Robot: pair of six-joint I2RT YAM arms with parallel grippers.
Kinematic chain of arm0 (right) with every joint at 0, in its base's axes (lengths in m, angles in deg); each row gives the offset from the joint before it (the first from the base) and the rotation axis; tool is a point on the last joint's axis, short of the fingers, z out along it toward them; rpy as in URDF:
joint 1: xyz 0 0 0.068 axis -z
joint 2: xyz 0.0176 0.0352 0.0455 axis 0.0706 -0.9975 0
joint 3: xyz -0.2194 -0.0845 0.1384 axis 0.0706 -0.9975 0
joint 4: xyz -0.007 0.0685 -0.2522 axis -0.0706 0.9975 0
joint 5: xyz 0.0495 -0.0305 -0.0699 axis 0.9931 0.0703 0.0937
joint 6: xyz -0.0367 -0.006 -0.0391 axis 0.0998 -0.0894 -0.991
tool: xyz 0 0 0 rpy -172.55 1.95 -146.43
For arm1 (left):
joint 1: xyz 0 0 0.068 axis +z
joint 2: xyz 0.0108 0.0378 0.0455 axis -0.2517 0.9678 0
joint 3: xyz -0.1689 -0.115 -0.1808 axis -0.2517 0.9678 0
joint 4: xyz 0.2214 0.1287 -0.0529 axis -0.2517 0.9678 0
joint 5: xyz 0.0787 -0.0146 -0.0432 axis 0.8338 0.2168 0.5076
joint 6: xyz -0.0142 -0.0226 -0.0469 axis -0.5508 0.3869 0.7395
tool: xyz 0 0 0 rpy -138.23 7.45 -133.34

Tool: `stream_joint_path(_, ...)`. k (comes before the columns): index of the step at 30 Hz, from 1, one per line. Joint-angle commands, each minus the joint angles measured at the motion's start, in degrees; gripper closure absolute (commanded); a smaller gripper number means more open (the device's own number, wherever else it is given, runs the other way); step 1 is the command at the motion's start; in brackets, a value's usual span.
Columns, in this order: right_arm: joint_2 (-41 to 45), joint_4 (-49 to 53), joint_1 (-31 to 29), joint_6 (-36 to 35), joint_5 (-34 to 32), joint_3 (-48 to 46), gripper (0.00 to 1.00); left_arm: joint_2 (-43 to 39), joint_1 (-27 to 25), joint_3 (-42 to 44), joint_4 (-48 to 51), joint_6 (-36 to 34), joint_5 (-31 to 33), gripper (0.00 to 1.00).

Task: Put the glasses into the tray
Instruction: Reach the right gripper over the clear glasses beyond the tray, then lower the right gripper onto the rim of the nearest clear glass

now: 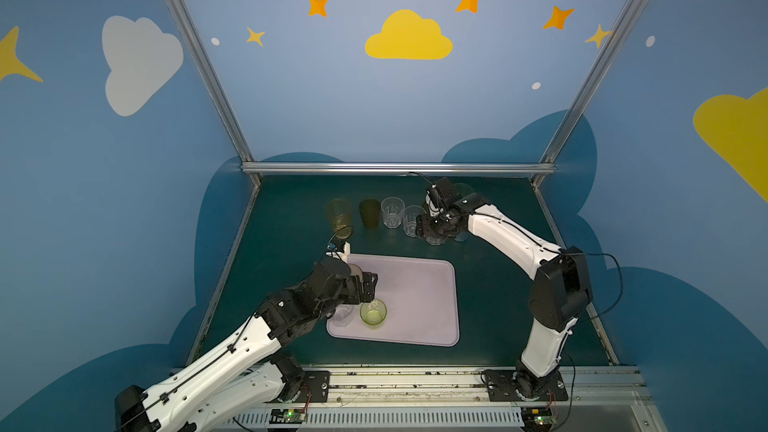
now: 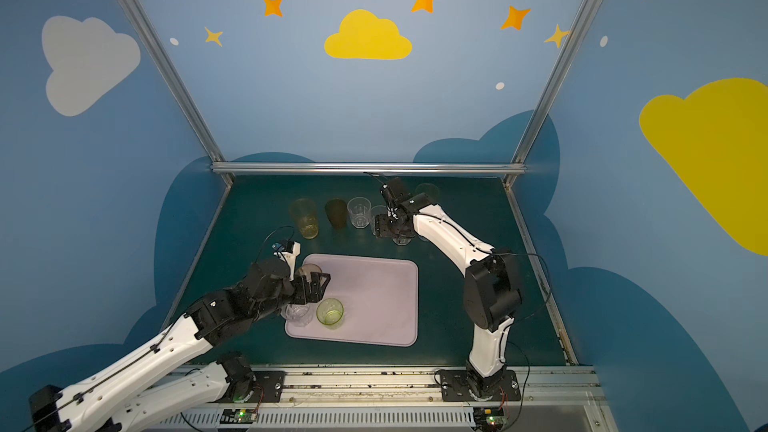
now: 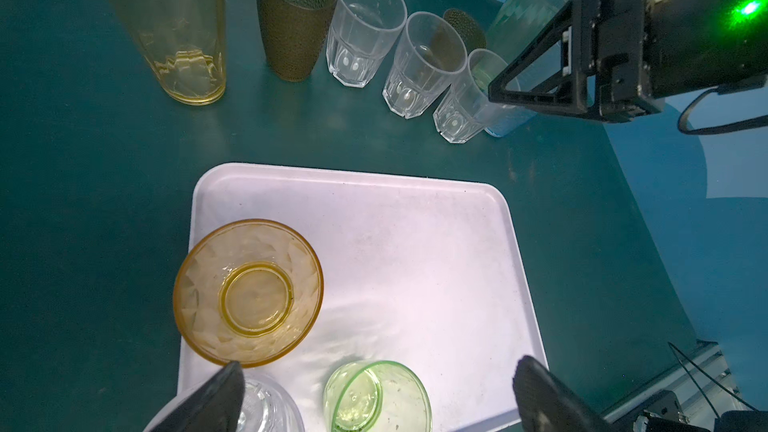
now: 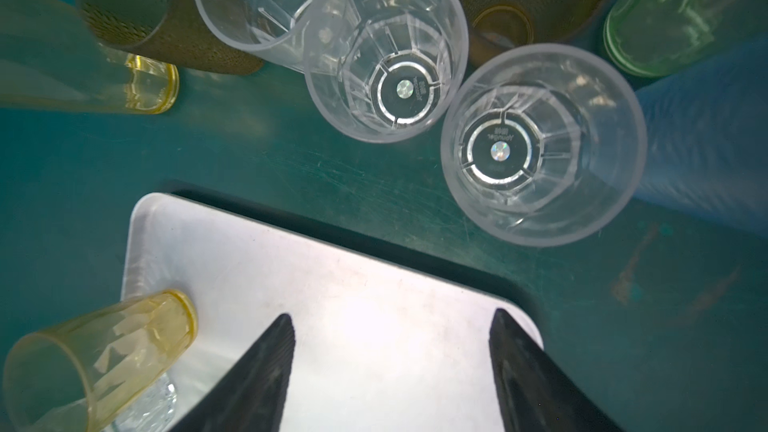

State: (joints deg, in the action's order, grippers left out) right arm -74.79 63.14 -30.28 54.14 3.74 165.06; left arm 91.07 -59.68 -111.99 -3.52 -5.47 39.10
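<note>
The left gripper [image 3: 378,369] hangs wide open and empty above the left side of the tray [image 1: 415,284], where three glasses stand: an orange glass [image 3: 249,292], a clear glass [image 3: 268,409] and a short green glass [image 1: 373,312]. Eight more wait on the table [image 1: 291,243] behind (tall yellow glass [image 1: 338,216] across to blue glass [image 4: 706,139]). The right gripper [image 4: 390,322], jaws apart and holding nothing, hovers over the clear tumblers [image 4: 540,143]

Clock set at the middle of the tray [image 1: 419,297], 12 toward the back wall. From 12 round to 6 its floor lies bare and open from above. At 8 a green glass [image 1: 373,312] and a clear glass [image 2: 297,312] stand close together. An orange glass [image 3: 248,292] fills the corner at 10. The left gripper [image 3: 378,365] hangs spread wide over that side. Past a bare strip of table [image 1: 399,247], a tightly packed row of glasses [image 1: 392,212] blocks 11 to 1, with the right gripper [image 4: 391,314] at its 1 o'clock end.
</note>
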Motion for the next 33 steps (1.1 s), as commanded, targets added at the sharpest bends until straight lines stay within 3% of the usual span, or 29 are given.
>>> stream_joint_path(1, -2.0, 0.2, 0.3, -3.4, -1.8, 2.9, 0.3, 0.0, 0.2, 0.7, -0.7, 0.1, -0.1, 0.0)
stream_joint_path(5, -3.7, -0.1, 0.5, -5.9, -2.9, 4.6, 0.4, 0.0, 0.3, 0.8, -0.6, 0.1, -0.1, 0.0)
stream_joint_path(14, -6.9, -0.1, 0.9, -7.6, -2.8, 8.2, 0.46, 0.3, 0.5, 1.1, -0.9, 0.3, -0.1, 0.0)
stream_joint_path(17, -7.8, -0.1, 1.0, -8.2, -4.0, 8.8, 0.57, 0.2, 0.4, 1.1, -0.8, 0.5, -0.3, 0.0)
stream_joint_path(33, -11.2, 1.7, 1.5, -10.5, -8.1, 11.2, 0.7, 0.9, 0.5, 1.3, -1.6, 0.7, -0.8, 0.0)
